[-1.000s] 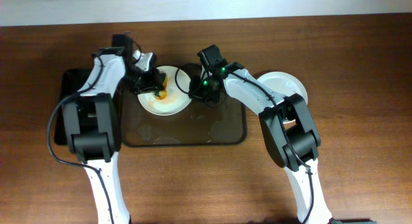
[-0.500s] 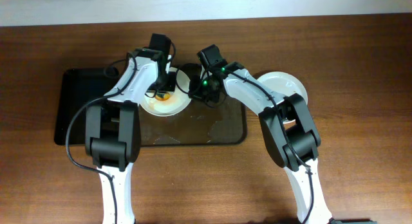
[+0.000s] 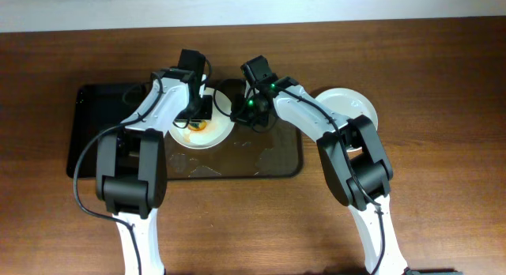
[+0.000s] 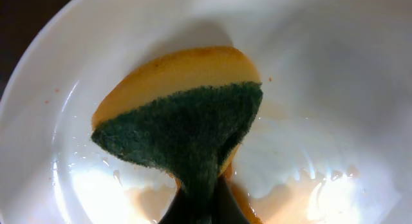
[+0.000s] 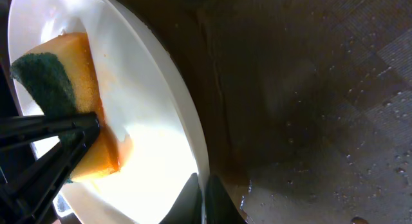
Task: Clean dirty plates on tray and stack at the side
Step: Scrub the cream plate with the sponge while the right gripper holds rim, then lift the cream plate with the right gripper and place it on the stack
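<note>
On the brown tray [image 3: 277, 160], toward its far left corner, one dirty plate [image 3: 212, 133] is sitting and being scrubbed. The left gripper [image 3: 195, 109] is clenching a yellow sponge [image 4: 187, 114] with a green scouring face and is pressing it into the plate's well. The right gripper [image 3: 241, 109] is pinching the plate's right rim between closed fingertips, so it appears to be steadying the plate.

The left wrist view is showing an orange-brown sauce film [image 4: 283, 198] lying wet across the lower part of the bowl, while the upper wall is looking white. By that judgement, this plate is only partly cleaned.

Beside the tray on the robot's right, a white plate [image 3: 352, 101] is resting on the table [image 3: 443, 188], partly hidden under the right arm, and it is suggesting that stacking has begun. Whether it is one plate or two is not readable from above.

Nothing else is lying on the tray apart from water spots, and the black tray [image 3: 95, 117] on the left is holding no plate. Remaining work, as judged: finishing this scrub and carrying the plate over to the side stack.
</note>
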{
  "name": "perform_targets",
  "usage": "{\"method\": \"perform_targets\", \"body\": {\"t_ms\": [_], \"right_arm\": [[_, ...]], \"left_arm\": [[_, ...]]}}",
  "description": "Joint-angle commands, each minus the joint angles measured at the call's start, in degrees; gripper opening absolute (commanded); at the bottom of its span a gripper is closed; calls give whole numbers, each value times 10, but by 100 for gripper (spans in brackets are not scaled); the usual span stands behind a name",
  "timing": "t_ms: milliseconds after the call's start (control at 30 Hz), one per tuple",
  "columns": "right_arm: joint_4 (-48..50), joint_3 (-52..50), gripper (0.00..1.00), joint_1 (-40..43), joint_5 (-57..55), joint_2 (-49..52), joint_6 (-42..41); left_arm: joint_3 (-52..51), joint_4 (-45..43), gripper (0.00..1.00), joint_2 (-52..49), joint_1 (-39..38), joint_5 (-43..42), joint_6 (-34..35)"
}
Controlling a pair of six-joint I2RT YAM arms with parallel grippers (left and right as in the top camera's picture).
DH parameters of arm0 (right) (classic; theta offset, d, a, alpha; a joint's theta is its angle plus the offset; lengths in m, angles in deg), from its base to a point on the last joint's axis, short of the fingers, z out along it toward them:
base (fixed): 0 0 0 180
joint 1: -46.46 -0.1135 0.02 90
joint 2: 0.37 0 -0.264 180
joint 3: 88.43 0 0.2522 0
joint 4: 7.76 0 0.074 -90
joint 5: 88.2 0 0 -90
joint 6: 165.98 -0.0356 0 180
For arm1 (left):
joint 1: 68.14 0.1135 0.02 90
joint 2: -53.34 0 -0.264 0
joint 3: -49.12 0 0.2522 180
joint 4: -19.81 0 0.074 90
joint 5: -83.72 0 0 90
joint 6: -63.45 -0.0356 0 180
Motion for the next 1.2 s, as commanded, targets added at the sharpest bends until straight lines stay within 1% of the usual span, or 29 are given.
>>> {"method": "perform_targets", "body": {"t_ms": [0, 100, 267, 333, 433, 533, 600, 633, 700, 733, 767, 900, 933, 1067, 1133, 1167], "right_arm": [[-4, -7, 4, -2, -22, 11, 3], [-4, -7, 4, -2, -22, 11, 3], [-5, -7, 4, -2, -22, 11, 3], [-5, -7, 4, -2, -22, 11, 3], [-9, -7, 4, -2, -19, 11, 10], [-30, -6, 4, 10, -9, -5, 37], [-54, -6, 4, 14, -34, -26, 52], [-68, -6, 4, 14, -59, -39, 59], [-114, -6, 4, 11, -149, -75, 60], [-132, -6, 4, 9, -183, -89, 64], [-163, -6, 4, 7, -242, -112, 73], [-247, -6, 4, -14, -416, -182, 74], [-273, -6, 4, -28, -487, -207, 74], [-330, -6, 4, -89, -672, -264, 74], [-365, -6, 4, -151, -813, -280, 72], [-377, -6, 4, -174, -865, -280, 72]], "left_arm": [[-58, 41, 0, -111, 4, -14, 5], [-19, 83, 1, -111, 4, -14, 3], [89, 194, 0, -111, 4, -11, -13], [155, 245, 0, -111, 4, -11, -13], [233, 290, 0, -111, 6, -12, -15], [341, 329, 1, -111, 35, -16, -23], [390, 347, 1, -111, 61, -36, -31], [405, 351, 1, -111, 71, -55, -47], [414, 352, 0, -111, 90, -74, -48], [412, 353, 0, -111, 93, -79, -48], [411, 353, 1, -111, 95, -80, -49], [411, 353, 0, -111, 90, -83, -48], [411, 353, 0, -111, 87, -83, -48], [411, 352, 0, -113, 75, -82, -49], [411, 351, 0, -120, 74, -83, -48], [411, 351, 1, -123, 74, -83, -48]]}}
